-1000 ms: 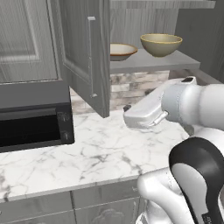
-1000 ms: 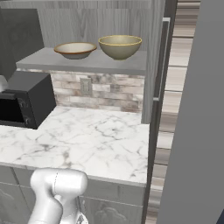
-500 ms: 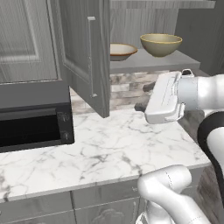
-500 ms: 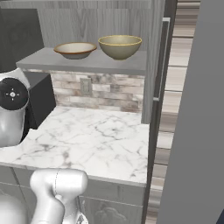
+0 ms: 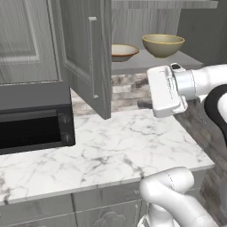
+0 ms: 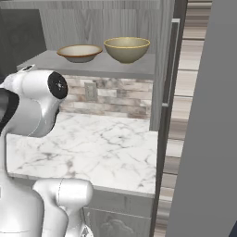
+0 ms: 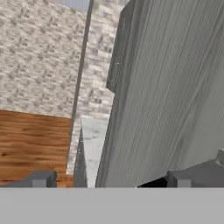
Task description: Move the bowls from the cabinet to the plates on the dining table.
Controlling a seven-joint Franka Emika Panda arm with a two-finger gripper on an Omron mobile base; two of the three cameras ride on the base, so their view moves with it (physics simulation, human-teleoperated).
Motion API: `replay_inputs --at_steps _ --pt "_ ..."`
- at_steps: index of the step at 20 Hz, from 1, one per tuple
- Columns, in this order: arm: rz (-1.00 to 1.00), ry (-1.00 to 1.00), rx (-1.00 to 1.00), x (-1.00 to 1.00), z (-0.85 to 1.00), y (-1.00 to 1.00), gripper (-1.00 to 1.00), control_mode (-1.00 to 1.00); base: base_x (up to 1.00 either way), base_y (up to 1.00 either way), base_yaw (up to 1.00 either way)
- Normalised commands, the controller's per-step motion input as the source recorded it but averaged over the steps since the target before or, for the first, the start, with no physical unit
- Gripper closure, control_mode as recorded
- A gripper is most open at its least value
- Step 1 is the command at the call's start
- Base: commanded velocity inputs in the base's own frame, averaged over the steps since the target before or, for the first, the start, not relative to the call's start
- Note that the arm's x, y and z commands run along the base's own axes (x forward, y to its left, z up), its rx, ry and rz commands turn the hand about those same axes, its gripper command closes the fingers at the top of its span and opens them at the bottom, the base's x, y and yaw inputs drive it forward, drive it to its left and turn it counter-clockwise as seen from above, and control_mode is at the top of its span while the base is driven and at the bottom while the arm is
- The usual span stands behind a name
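Two bowls stand on the grey shelf [image 5: 133, 64] of the open cabinet: a shallow cream one [image 5: 122, 51] [image 6: 79, 52] with an orange-brown rim and a deeper olive-tan one [image 5: 163, 44] [image 6: 127, 48] to its right. My white hand [image 5: 166, 91] hangs over the counter, below the shelf and apart from both bowls. In the hand view my gripper [image 7: 109, 181] is open with nothing between its fingertips [image 7: 41, 179], and it faces a grey wood-grain cabinet door [image 7: 175, 87]. The plates and the dining table are out of view.
The left cabinet door [image 5: 88, 57] stands open over a marble counter [image 5: 111, 146]. A black microwave [image 5: 33, 119] sits at the counter's left. The right door [image 6: 169, 69] is seen edge-on. My arm [image 6: 32, 106] rises at the left of the right base view.
My arm has swung up and to the right, and the hand has risen from low over the counter to just under the shelf. The bowls have not moved.
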Motion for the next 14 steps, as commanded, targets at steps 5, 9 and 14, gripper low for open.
replay_inputs --at_steps 5,9,14 --pt "0.26 -0.01 0.0 0.45 0.03 0.02 -1.0 -1.0 0.0 0.0 0.0" --pt "0.21 0.0 0.0 0.49 0.0 0.16 -1.0 -1.0 0.0 0.0 0.0" --pt "0.15 0.0 0.0 0.41 0.0 0.26 -1.0 -1.0 0.0 0.0 0.0"
